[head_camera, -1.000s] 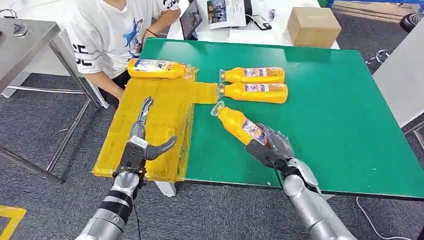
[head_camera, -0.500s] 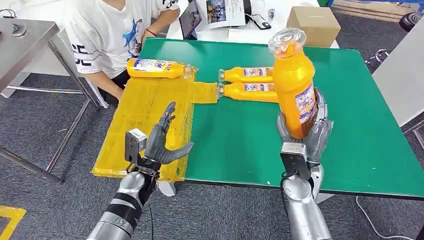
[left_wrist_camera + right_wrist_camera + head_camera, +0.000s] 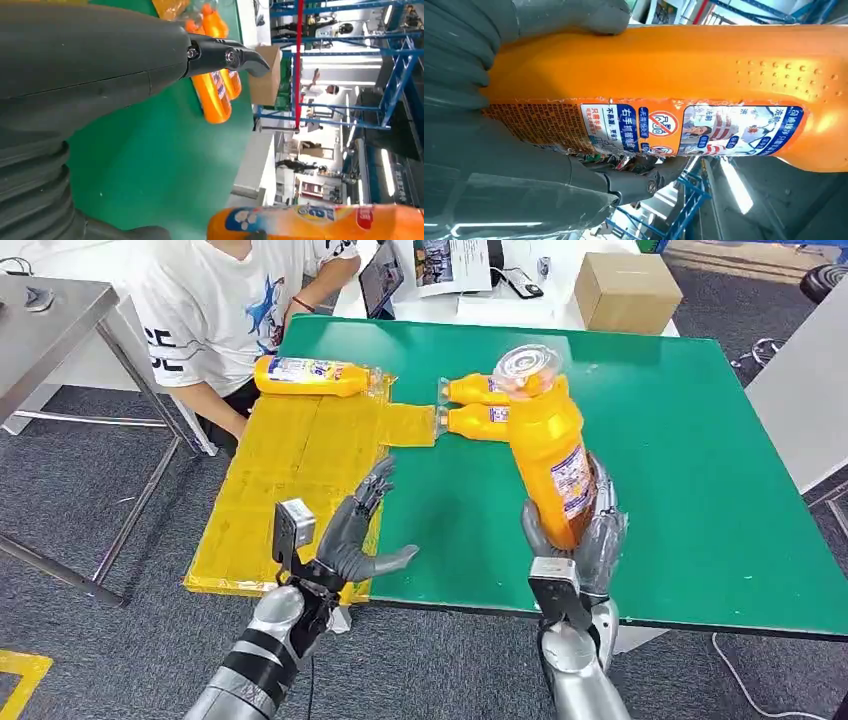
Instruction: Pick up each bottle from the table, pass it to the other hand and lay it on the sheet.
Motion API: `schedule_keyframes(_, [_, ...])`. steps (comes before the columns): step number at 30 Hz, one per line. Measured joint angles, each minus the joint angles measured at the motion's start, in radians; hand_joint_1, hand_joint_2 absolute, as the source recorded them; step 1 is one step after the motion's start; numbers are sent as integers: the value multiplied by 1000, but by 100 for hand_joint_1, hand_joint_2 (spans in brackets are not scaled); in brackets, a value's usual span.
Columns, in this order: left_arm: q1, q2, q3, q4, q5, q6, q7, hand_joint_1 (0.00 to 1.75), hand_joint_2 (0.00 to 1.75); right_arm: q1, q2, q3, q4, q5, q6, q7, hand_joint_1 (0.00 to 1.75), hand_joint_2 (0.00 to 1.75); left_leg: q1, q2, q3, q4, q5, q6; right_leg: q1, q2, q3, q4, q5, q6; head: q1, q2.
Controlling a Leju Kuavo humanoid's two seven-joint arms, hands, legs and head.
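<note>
My right hand [image 3: 580, 540] grips an orange bottle [image 3: 545, 445] by its lower part and holds it upright above the green table [image 3: 700, 490], clear cap up; up close its label [image 3: 684, 127] faces the right wrist camera. My left hand [image 3: 350, 535] is open, fingers spread, over the near corner of the yellow sheet [image 3: 290, 480], a short way left of the held bottle [image 3: 320, 222]. One orange bottle [image 3: 312, 376] lies at the sheet's far end. Two more bottles [image 3: 478, 405] lie side by side on the table beyond, partly hidden by the raised one.
A person in a white T-shirt [image 3: 230, 300] sits at the table's far left corner. A cardboard box [image 3: 628, 290] and papers lie on a white surface behind the table. A grey metal table [image 3: 50, 320] stands at the left.
My right hand lifted the bottle off the table, stood it upright and carried it left and nearer. My left hand turned and moved right toward it, fingers still open.
</note>
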Motion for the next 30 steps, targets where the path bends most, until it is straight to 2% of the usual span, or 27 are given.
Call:
schedule_keyframes(14, [2,2,-9,-4,32,-35,10,0,175,3,6,36,32,-19,0,0,175,175,0,0,0,0,0,0,0,0,0,0,0,0,0,0])
schedule_keyframes(22, [2,8,-46,-10,94,-79,31,0,175,6,25,195,176,-38,0,0,175,175,0,0,0,0,0,0,0,0,0,0,0,0,0,0])
schedule_keyframes(27, [-15,8,-64,28,162,-137,54,0,175,-14,81,367,367,-16,3,-3,175,175,1,2,0,0,0,0,0,1,-1,0,0,0,0,0])
schedule_keyframes(30, [-14,13,-64,48,179,-145,49,0,175,-35,99,417,443,-42,-7,-2,175,175,1,1,0,0,0,0,0,1,-2,0,0,0,0,0])
